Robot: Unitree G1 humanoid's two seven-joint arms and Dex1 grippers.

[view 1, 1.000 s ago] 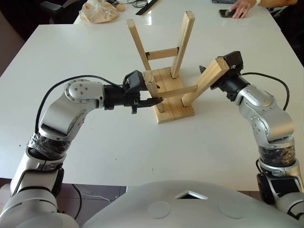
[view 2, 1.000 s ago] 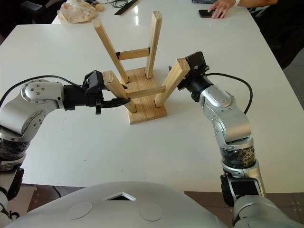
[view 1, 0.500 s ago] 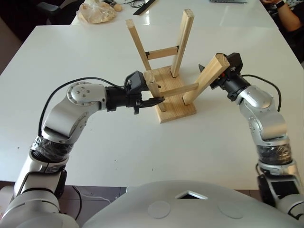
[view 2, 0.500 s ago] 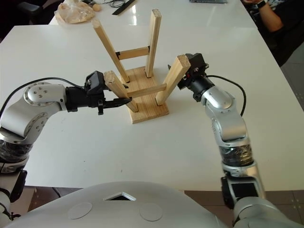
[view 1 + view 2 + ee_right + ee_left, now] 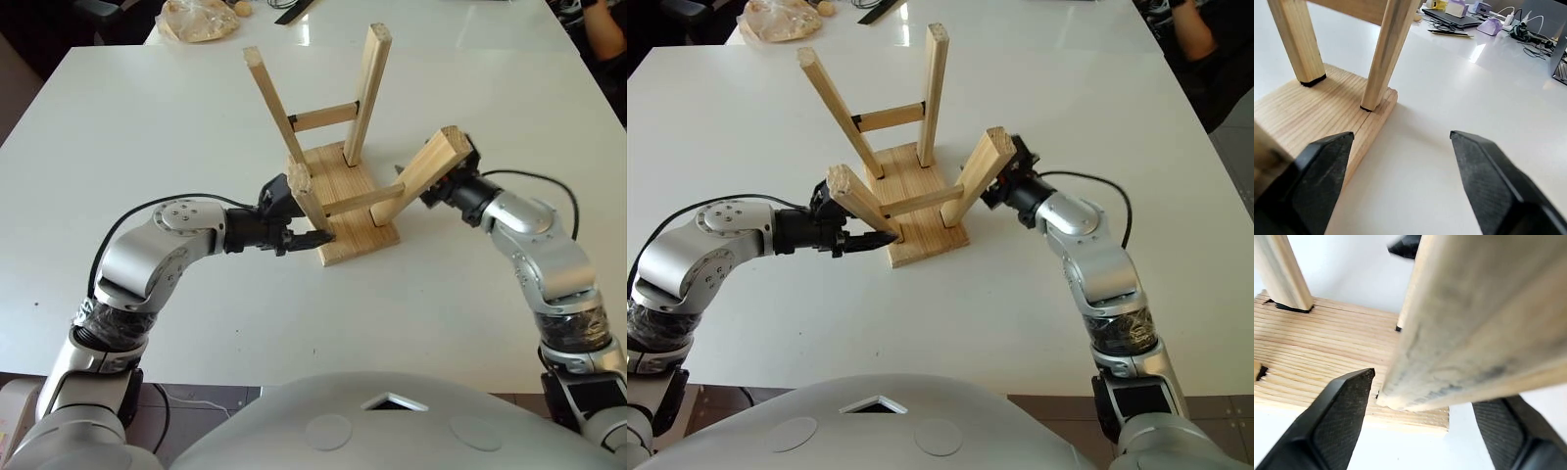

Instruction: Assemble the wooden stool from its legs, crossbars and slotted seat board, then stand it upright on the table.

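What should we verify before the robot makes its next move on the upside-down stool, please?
1. Seat board lies flat on the table: ok.
2. Far crossbar joins the two far legs: ok.
3. Near crossbar joins near left leg and near right leg: ok.
4. Left gripper open astride the near left leg's base: ok.
5. Right gripper holds the near right leg: not ok; it is open beside the leg.
6. Near legs fully seated in their slots: cannot tell.
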